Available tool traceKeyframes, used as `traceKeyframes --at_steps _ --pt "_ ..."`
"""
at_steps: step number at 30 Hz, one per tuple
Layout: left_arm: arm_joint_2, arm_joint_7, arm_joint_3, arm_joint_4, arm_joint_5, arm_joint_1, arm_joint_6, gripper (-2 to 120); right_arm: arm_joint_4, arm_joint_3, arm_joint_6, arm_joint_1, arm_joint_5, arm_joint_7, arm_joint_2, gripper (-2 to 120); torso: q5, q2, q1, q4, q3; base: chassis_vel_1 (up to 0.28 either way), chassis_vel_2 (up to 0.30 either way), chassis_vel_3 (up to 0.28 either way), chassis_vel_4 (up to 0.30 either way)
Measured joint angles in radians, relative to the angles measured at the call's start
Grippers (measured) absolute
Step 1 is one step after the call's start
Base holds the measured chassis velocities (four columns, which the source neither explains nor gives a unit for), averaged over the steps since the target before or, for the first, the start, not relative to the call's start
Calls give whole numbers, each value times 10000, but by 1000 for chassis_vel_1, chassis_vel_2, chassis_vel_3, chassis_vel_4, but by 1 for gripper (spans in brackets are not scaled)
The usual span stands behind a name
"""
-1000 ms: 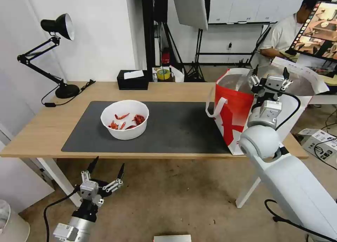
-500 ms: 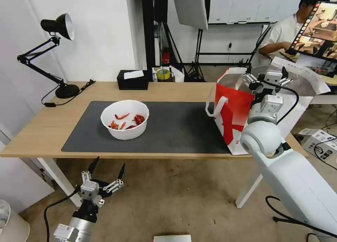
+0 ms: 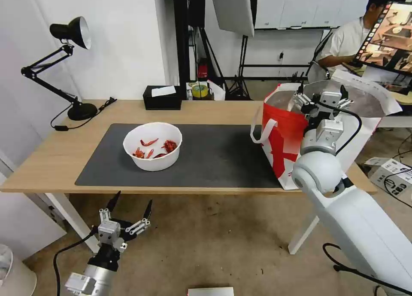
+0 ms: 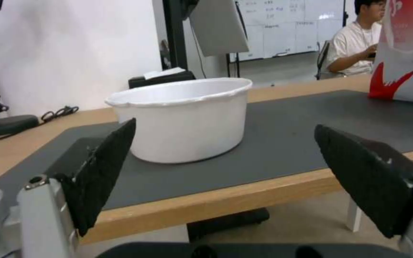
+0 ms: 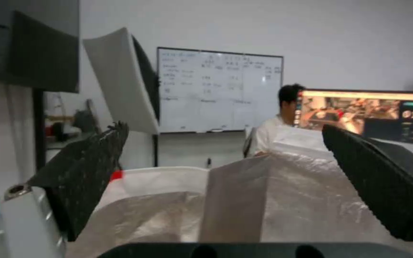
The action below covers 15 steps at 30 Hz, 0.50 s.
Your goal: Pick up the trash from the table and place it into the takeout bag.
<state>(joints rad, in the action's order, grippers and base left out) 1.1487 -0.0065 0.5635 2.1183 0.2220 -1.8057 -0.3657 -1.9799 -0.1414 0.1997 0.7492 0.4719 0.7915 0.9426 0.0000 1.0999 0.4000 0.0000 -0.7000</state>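
Wood table (image 3: 206, 109) w/ dark grey mat (image 3: 214, 158), lamp (image 3: 68, 64) by white wall.
White bowl (image 3: 152, 152) held red scraps; right gripper (image 3: 321, 93) over takeout bag (image 3: 285, 137), left gripper (image 3: 131, 203) in front of table edge, both w/ jaws apart.

- Head view: high, facing forward and down across the table (image 3: 206, 111); it takes in the whole tabletop, both arms and the floor in front.
- Left wrist view: low, just in front of the table edge (image 4: 226, 200), looking level between the left gripper (image 4: 226, 168) fingers at the nearby white bowl (image 4: 183, 118); shared with the head view.
- Right wrist view: close above the takeout bag (image 5: 273, 200) mouth, facing the room behind.
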Motion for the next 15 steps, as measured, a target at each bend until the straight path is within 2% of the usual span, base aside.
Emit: traceKeyframes --at_steps 5,7,8,11,12,15 --pt "-8 -3 4 -6 11 10 0 100 -716 -143 -400 538 694 -948 -200 100 0 0 0 0 0 0 0 0 0" --pt "-18 -4 7 -6 26 19 0 100 -1365 -400 -791 1143 1256 -2074 -477 100 0 0 0 1 1 0 0 0 0" --pt "-18 -4 7 -6 26 19 0 100 -1365 -400 -791 1143 1256 -2074 -477 100 0 0 0 1 1 0 0 0 0" --pt "-33 -6 10 -6 40 61 -1 100 -2084 -824 -909 2021 2063 -3543 -973 100 0 1 -1 -1 1 0 0 0 0" --pt "-33 -6 10 -6 40 61 -1 100 -2084 -824 -909 2021 2063 -3543 -973 100 0 1 -1 -1 1 0 0 0 0" --pt "-30 -6 -10 6 45 105 -1 100 -2540 -1167 -857 2872 2624 -4792 -1406 100 0 1 0 0 1 0 0 0 0"
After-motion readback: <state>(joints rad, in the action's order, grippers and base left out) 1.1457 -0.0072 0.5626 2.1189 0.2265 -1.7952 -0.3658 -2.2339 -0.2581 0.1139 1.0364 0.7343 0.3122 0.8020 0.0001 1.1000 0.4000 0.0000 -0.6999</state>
